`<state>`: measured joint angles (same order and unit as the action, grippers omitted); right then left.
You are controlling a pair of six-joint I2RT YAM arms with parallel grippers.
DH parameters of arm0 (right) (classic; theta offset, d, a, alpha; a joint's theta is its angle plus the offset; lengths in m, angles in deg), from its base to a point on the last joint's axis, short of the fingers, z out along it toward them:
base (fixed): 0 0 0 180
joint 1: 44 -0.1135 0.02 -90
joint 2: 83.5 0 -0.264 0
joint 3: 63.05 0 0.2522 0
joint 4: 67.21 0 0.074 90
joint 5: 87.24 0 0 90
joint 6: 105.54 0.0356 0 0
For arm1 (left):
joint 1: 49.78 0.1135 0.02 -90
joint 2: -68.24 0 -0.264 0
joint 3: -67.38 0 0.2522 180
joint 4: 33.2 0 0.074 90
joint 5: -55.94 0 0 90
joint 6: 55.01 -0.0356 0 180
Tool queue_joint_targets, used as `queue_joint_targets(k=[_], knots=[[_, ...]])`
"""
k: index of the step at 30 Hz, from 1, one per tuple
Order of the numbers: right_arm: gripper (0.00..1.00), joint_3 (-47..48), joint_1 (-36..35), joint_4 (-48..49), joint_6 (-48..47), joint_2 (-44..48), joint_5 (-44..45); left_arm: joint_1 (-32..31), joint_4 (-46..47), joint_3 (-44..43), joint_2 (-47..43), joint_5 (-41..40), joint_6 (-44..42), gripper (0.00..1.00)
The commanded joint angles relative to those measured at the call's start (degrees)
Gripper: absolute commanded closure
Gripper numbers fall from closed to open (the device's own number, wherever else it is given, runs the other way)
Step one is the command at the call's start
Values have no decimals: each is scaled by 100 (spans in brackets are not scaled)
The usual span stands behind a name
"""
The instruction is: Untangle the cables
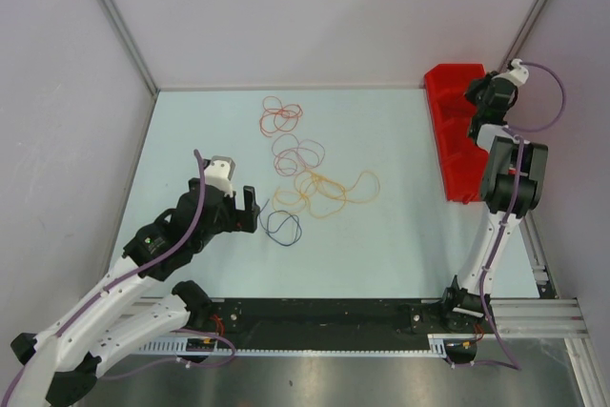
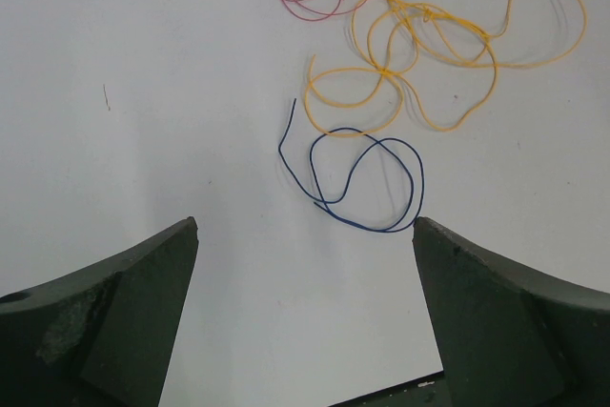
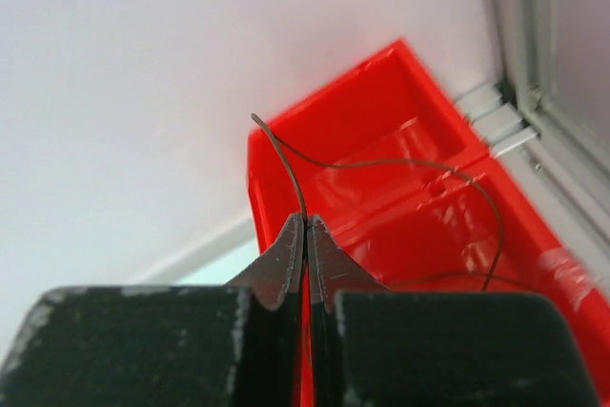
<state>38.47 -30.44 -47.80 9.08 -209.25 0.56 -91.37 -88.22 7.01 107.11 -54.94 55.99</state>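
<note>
Currently, four hair-thin cables lie in curly loops on the smooth pale tabletop (image 1: 400,235), strung from near the far edge toward the middle. We log a red cable (image 1: 281,116), a pinkish-brown cable (image 1: 297,152), an orange-yellow cable (image 2: 429,45) overlapping the pinkish-brown one, and a dark blue cable (image 2: 367,178) just beside the orange-yellow.

The left arm is bent, held well above the table. Its left end effector (image 2: 305,224) has matte black fingers spread wide, facing the dark blue cable without touching it.

The right arm stands tall at the far right corner. Its right end effector (image 3: 306,221) is pressed together, pinching a thin dark wire (image 3: 410,162) that arcs over a glossy red plastic bin (image 3: 372,107).
</note>
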Motion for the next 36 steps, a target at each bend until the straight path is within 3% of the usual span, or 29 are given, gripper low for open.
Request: queue_joint_targets(k=[1, 8, 13, 17, 20, 27, 33, 36], knots=[[100, 513, 24, 681, 709, 59, 770, 45, 65, 12, -46, -153, 80, 0], [100, 1119, 138, 806, 2239, -142, 1168, 54, 56, 3, 15, -144, 80, 0], [100, 1024, -46, 401, 2056, -20, 1406, 80, 39, 3, 6, -170, 89, 0], [100, -2, -187, 103, 1907, 568, 2126, 89, 56, 12, -20, -144, 80, 0], [100, -181, -284, -335, 1923, 737, 2399, 80, 65, 3, -2, -109, 72, 0], [100, 951, -214, -2907, 2976, 201, 2705, 89, 74, 29, -143, -144, 72, 0], [100, 3007, -371, -6026, 4216, -475, 3374, 89, 74, 20, -117, -144, 80, 0], [100, 3624, -407, -6848, 4664, -687, 3393, 80, 74, 20, -117, -135, 80, 0]])
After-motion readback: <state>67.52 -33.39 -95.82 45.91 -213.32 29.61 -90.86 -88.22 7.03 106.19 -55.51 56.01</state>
